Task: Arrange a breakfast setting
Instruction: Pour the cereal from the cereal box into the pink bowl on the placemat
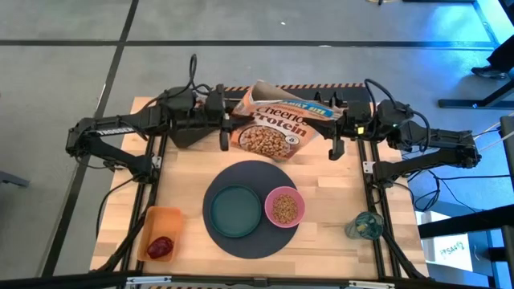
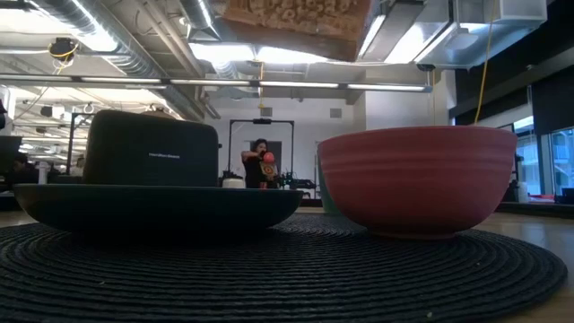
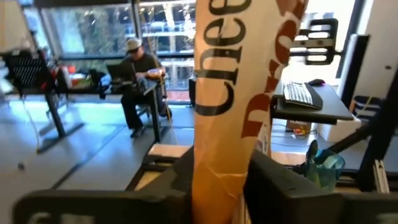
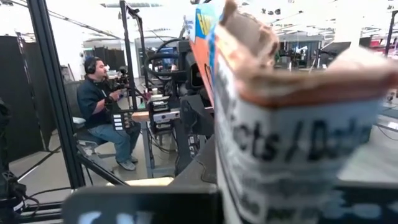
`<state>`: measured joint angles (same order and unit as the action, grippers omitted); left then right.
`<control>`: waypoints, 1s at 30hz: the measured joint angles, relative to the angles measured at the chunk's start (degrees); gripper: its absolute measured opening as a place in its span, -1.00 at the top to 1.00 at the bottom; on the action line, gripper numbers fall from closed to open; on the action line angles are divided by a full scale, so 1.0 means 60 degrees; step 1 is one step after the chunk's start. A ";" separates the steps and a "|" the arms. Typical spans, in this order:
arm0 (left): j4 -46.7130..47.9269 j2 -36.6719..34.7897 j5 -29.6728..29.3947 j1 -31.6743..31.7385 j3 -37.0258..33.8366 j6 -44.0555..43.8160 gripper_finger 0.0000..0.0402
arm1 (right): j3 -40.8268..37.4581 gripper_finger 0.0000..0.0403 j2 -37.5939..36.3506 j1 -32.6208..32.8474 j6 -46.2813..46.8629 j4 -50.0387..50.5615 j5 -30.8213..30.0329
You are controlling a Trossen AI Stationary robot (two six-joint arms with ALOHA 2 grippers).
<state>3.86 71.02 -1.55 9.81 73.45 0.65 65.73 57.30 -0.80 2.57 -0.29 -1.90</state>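
A Cheerios Protein cereal box (image 1: 277, 120) is held in the air over the table's far side, upright between my two grippers; its underside shows at the top of the low view (image 2: 296, 20). My left gripper (image 1: 223, 132) is opening at its left side and my right gripper (image 1: 336, 132) is shut on its right side. Nearer, a dark grey round mat (image 1: 233, 241) carries a teal plate (image 1: 235, 210) and a pink bowl (image 1: 284, 206) filled with cereal. A dark red fruit (image 1: 161, 246) lies in an orange tray. A small greenish cup (image 1: 365, 226) stands at the near right. Bagel and spoon are out of view. My left gripper has the box's left side (image 3: 217, 180) between its two opening fingers (image 3: 280, 183), one on each broad face, coming level from the table's left. The box is lifted clear of the table. My right gripper has the box's right side (image 4: 280, 155) between its fingers, coming level from the table's right; the box itself hides the place of contact. The torn flaps (image 4: 249, 37) stand up beside the gripper.
The orange tray (image 1: 159, 225) sits at the near left corner. Bare wood lies between the mat and the held box, and on the right between bowl and cup. People sit at desks in the room beyond the table.
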 joint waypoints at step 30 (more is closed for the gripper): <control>0.4278 -0.1071 -0.2425 0.0025 0.0466 -0.2362 -0.27 | -0.1644 1.00 -0.1485 -0.1054 0.0781 0.4342 -0.8438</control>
<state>29.53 64.60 -16.10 9.96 76.25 -13.53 55.87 48.39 -7.12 7.25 25.76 -52.53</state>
